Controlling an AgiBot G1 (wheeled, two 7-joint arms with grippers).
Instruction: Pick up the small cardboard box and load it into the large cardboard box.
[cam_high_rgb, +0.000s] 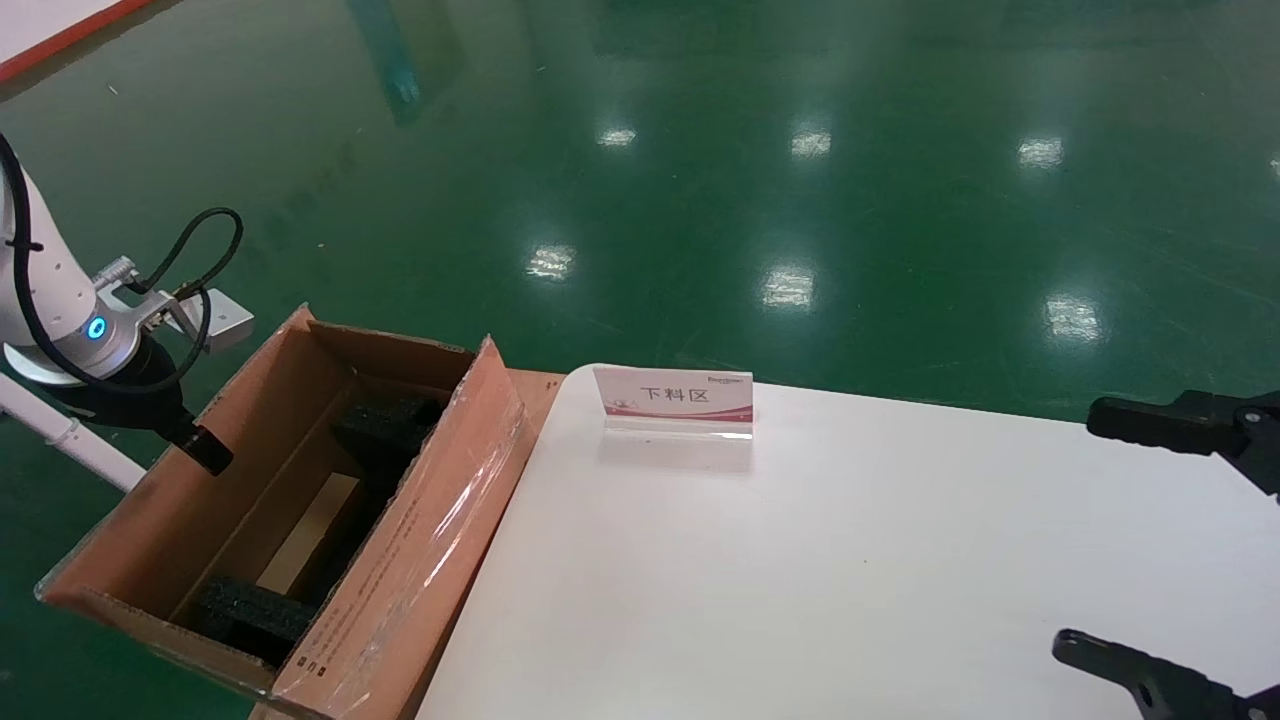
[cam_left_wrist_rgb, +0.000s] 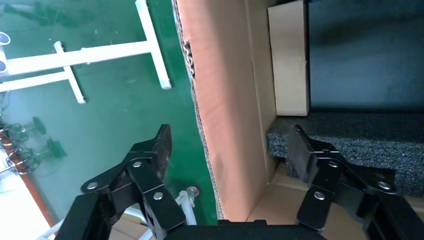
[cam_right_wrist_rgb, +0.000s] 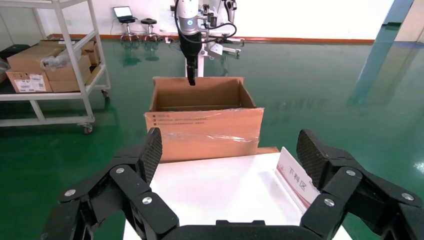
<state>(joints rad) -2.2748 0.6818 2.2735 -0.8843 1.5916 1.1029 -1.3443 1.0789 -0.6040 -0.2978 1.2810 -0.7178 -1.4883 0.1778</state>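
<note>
The large cardboard box stands open at the table's left end, with clear tape on its near side and black foam blocks inside. Between the blocks lies a pale brown cardboard surface, seemingly the small cardboard box; only its top shows. My left gripper is open and straddles the carton's outer left wall. One of its fingers hangs outside over the floor and the other is inside by a foam block. My right gripper is open and empty above the table's right end.
A white table carries a small sign stand near its far edge. Green floor lies all around. The right wrist view shows a shelf cart loaded with cartons beyond the table. A white tube frame stands on the floor beside the carton.
</note>
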